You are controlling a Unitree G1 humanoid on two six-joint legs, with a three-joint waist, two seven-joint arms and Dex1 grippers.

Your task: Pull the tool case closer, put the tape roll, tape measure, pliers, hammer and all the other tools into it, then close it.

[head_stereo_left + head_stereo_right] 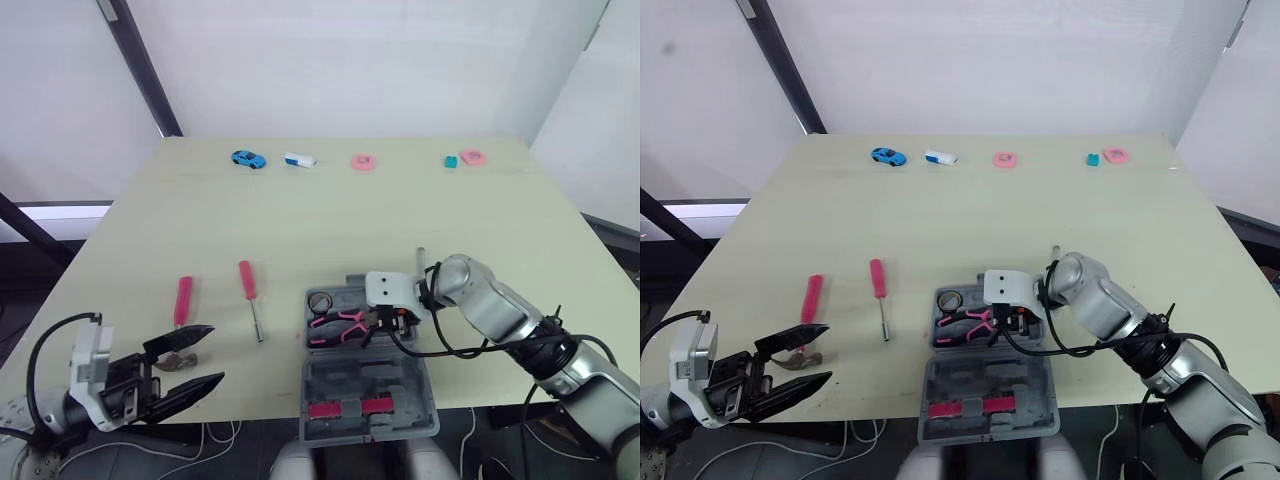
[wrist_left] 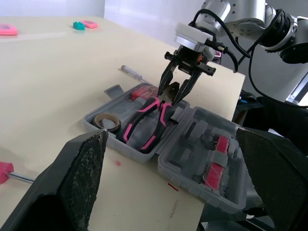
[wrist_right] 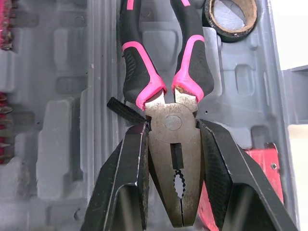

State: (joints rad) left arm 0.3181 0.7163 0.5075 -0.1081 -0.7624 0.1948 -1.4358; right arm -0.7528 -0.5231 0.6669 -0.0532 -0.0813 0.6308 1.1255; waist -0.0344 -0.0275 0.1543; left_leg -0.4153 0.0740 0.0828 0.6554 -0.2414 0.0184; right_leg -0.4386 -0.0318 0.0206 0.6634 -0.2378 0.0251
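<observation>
The grey tool case (image 1: pixel 400 385) lies open at the table's front edge, its lid (image 1: pixel 368 425) toward me. Inside the tray lie pink-handled pliers (image 1: pixel 335 322), a tape roll (image 1: pixel 320 302) and a red tool (image 3: pixel 262 166). My right gripper (image 3: pixel 172 126) is shut on the pliers' metal head, one finger against each side, while the pliers rest in the tray. At the front left my left gripper (image 1: pixel 215 353) stands open well above the level of the pink-handled hammer (image 1: pixel 183 300). A pink screwdriver (image 1: pixel 248 285) lies right of the hammer.
A slim screwdriver shaft (image 1: pixel 421 258) lies just behind the case. Along the far edge sit a blue toy car (image 1: pixel 248 159), a white and blue block (image 1: pixel 299 160), a pink ring (image 1: pixel 363 163), a teal block (image 1: pixel 451 161) and a pink piece (image 1: pixel 472 157).
</observation>
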